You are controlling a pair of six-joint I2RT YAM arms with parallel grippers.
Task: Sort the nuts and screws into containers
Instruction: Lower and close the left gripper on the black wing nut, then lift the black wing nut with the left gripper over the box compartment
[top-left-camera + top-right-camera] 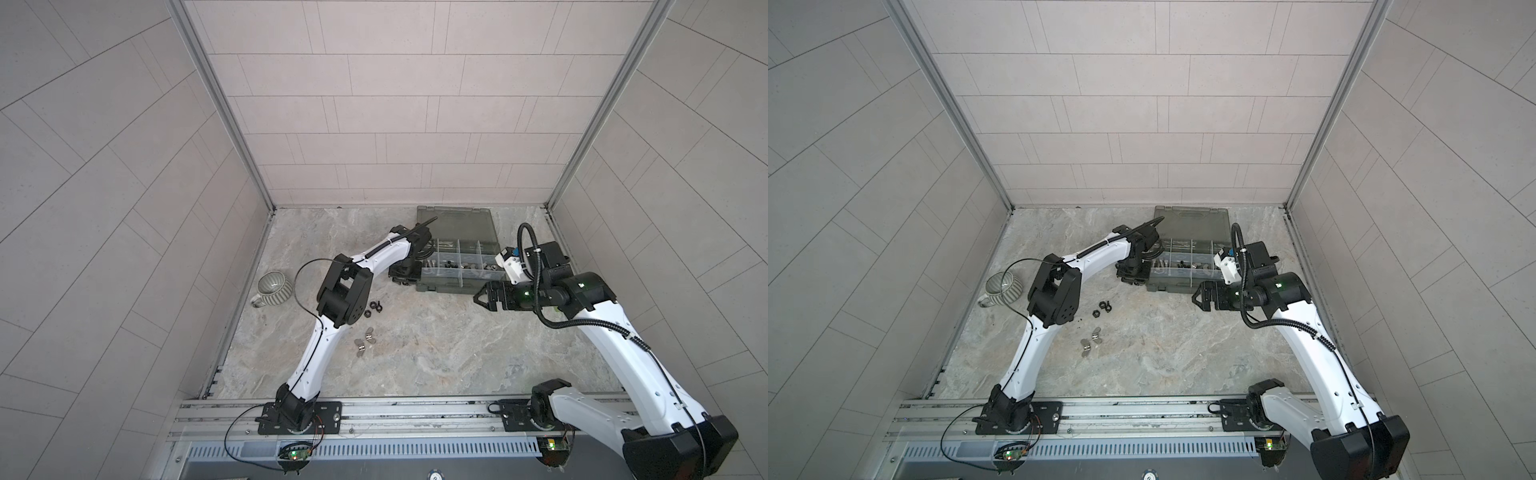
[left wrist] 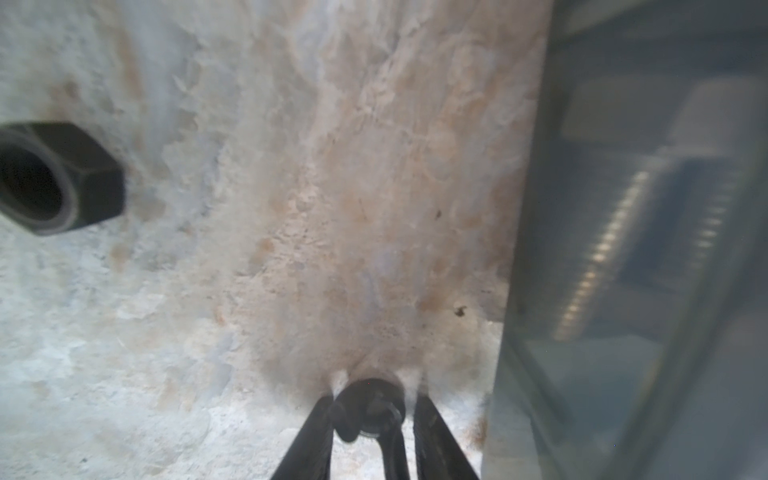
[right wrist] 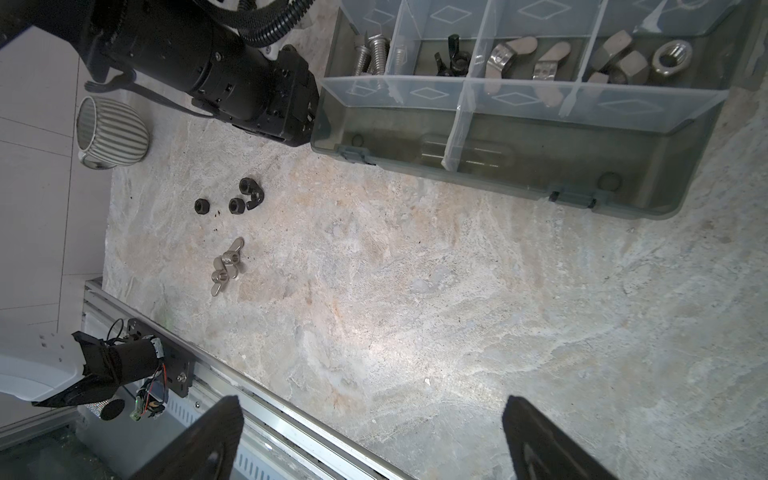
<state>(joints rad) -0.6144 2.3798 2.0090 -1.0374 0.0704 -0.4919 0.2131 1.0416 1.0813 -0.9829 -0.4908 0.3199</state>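
Left gripper [image 2: 374,400] is down on the table [image 2: 291,166], its fingers standing narrow on either side of a small black nut [image 2: 368,415]. The view is too blurred there to tell whether they pinch it or only flank it. With the nut right between the fingertips, the coming move, I judge, turns on the organizer box [image 2: 623,291], whose grey wall rises just beside the gripper, on the outer side of one finger. Over that wall the nearest compartment holds the screws [image 3: 376,52], and the black-nut compartment [image 3: 451,58] comes next beyond it, so a lift and a short carry that way should serve. A black hex nut [image 2: 58,178] lies on the gripper's opposite side, apart from the fingers. Right gripper [image 3: 372,411] hangs with its jaws wide apart and nothing between them, farther from the nut than the left.
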